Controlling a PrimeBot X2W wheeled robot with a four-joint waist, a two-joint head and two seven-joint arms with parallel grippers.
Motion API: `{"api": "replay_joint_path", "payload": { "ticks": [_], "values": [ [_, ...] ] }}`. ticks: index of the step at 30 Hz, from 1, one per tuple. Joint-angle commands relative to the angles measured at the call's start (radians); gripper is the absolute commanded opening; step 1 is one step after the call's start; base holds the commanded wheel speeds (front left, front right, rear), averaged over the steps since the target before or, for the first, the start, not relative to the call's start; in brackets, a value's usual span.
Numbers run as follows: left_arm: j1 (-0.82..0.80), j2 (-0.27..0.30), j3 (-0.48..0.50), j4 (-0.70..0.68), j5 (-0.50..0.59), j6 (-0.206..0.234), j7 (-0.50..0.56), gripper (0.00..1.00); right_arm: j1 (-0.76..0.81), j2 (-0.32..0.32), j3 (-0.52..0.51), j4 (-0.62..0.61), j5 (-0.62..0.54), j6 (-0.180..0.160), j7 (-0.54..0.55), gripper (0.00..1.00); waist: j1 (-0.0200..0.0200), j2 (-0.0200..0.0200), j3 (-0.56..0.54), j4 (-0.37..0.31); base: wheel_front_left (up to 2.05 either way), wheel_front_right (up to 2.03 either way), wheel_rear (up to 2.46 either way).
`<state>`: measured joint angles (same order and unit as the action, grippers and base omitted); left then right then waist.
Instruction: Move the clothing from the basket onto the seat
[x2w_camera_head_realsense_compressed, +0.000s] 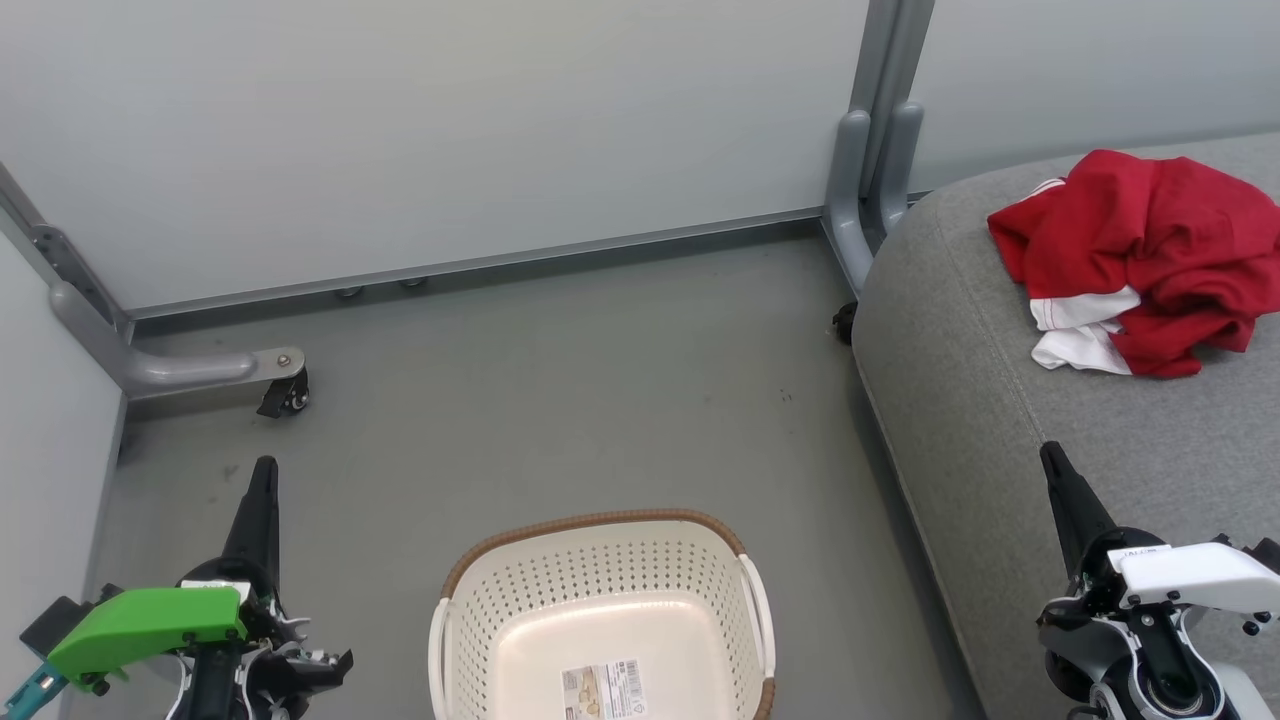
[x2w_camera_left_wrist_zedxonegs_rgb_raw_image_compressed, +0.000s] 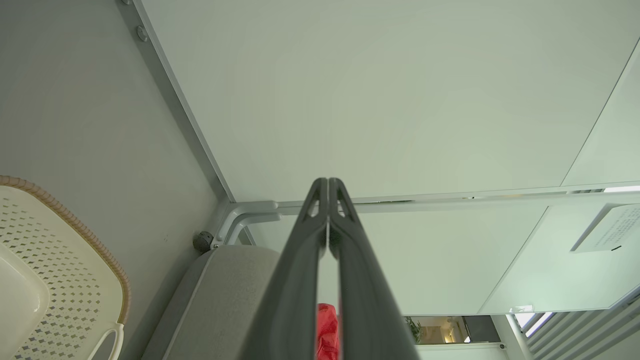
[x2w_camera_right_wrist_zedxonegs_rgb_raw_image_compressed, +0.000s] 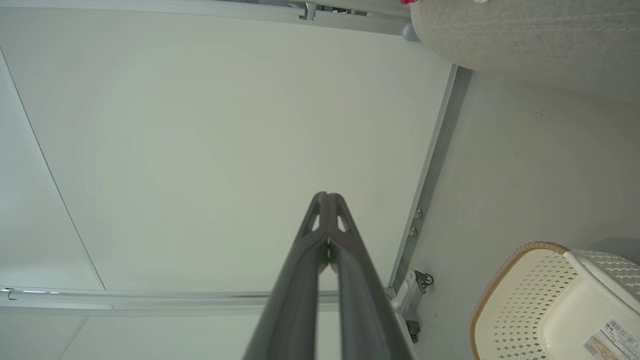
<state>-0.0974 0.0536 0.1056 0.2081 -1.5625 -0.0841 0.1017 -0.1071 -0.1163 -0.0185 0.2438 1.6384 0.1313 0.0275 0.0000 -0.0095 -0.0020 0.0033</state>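
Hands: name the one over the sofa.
The right hand, white-cased, is over the grey sofa; the green-cased left hand is over the floor.

Basket (x2w_camera_head_realsense_compressed: 600, 600): smooth perforated plastic, woven-look rim. Seat (x2w_camera_head_realsense_compressed: 1000, 400): matt grey cloth. Clothing (x2w_camera_head_realsense_compressed: 1140, 250): soft red fabric.

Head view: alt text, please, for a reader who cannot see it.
Red and white clothing lies bunched on the grey seat at right; the cream basket on the floor, bottom centre, holds no garments. The left gripper and right gripper are shut, holding nothing.
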Motion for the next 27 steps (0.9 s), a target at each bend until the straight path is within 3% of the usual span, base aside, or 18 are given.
{"api": "replay_joint_path", "payload": {
  "ticks": [1,27],
  "values": [
    [-0.018,-0.001,0.007,-0.004,-0.019,-0.006,0.005,0.00,-0.011,-0.008,0.001,0.003,0.021,-0.001,0.006,0.00,0.0000,0.0091,0.000,-0.001,0.00,0.00,0.00],
    [-0.017,-0.004,0.013,-0.005,-0.050,-0.008,0.016,0.00,-0.013,-0.017,0.010,0.004,0.069,-0.001,0.003,0.00,0.0000,0.0095,0.001,-0.004,0.00,0.00,0.00]
  ]
}}
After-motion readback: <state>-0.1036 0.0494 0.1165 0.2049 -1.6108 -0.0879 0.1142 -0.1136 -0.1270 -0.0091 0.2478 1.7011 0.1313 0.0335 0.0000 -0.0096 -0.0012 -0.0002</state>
